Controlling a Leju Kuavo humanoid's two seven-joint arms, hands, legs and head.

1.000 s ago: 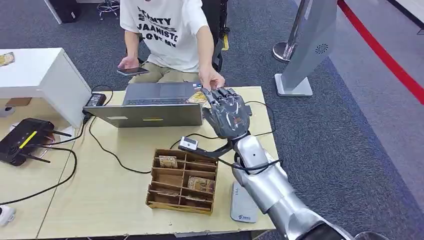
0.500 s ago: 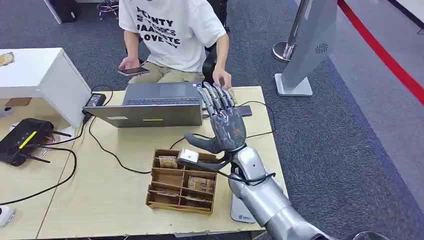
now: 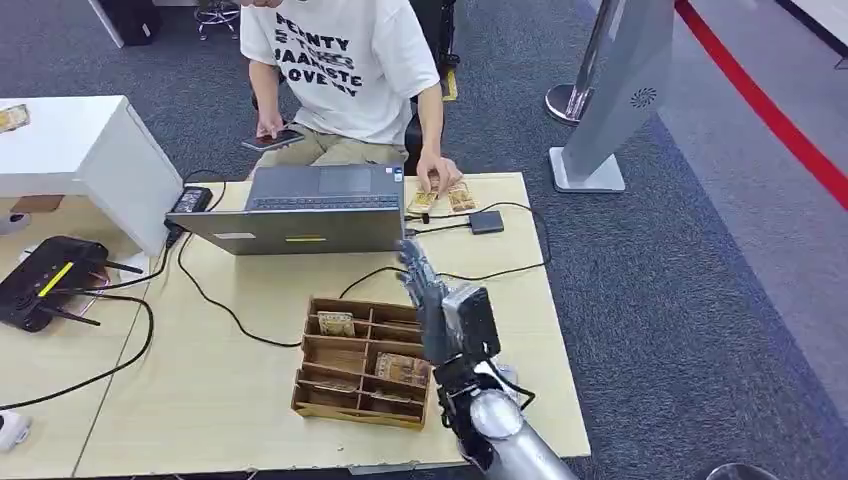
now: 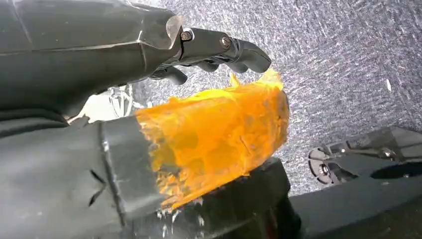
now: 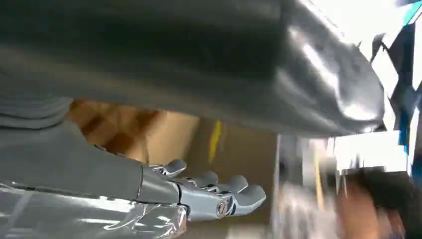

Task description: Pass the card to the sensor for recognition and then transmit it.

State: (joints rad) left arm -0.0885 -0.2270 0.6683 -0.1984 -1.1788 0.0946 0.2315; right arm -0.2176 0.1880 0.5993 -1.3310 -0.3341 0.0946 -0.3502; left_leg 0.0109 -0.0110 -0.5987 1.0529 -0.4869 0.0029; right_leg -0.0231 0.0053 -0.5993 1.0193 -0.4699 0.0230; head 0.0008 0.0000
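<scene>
My right hand hovers edge-on above the table, just past the wooden sorting box, its fingers stretched toward the laptop and holding nothing. In the right wrist view the same hand has its fingers slightly bent and bare. Two brownish cards lie at the table's far edge under a seated person's hand. More cards sit in the box's compartments. My left hand hangs over grey carpet, fingers loosely bent, thumb wrapped in orange, nothing in it.
An open grey laptop stands at the far side, cables running across the tabletop. A small black adapter lies right of the cards. A black router and white cabinet are at left; a grey stand is on the floor.
My right hand has drawn back from the person toward me and turned edge-on. The person took the card from it and laid it on the table beside the laptop.
</scene>
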